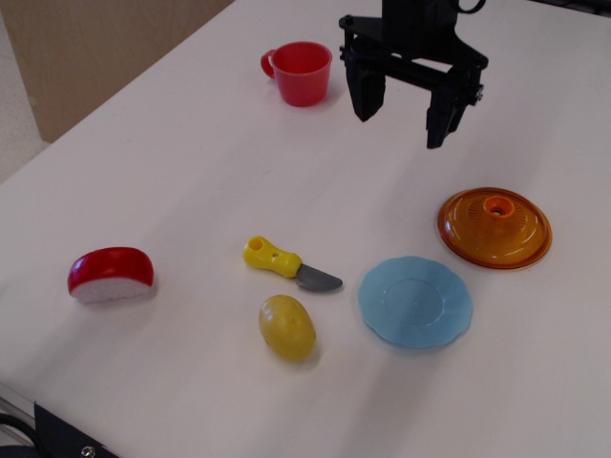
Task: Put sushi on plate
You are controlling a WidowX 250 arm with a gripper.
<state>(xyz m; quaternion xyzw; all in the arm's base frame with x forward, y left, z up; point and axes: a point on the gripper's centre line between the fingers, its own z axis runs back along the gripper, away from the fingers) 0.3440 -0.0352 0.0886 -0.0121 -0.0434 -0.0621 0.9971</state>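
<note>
Nearest, at lower centre: a yellow potato toy [286, 327], lying on the white table [191, 172], touching nothing. Just right of it, lower right of centre: the light blue plate [415, 301], flat, wavy-rimmed, bare. Just above the potato, near mid-frame: a toy knife [289, 263], yellow handle to the left, grey blade pointing right toward the plate's edge, close to it but apart. Far over at left, at about the same depth as the knife: the sushi [111, 275], glossy red top over white base, resting flat side down, well apart from the plate, with knife and potato between the two. Further back at right, above the plate and just clear of its rim: an orange translucent domed lid [495, 227] with a central knob, sitting on the table. At the far end, upper centre: a red cup [301, 72], upright, handle to the left. Right of the cup, at top of frame: the black gripper [406, 112], hanging above the table, fingers spread wide with nothing between them, well away from the sushi.
</note>
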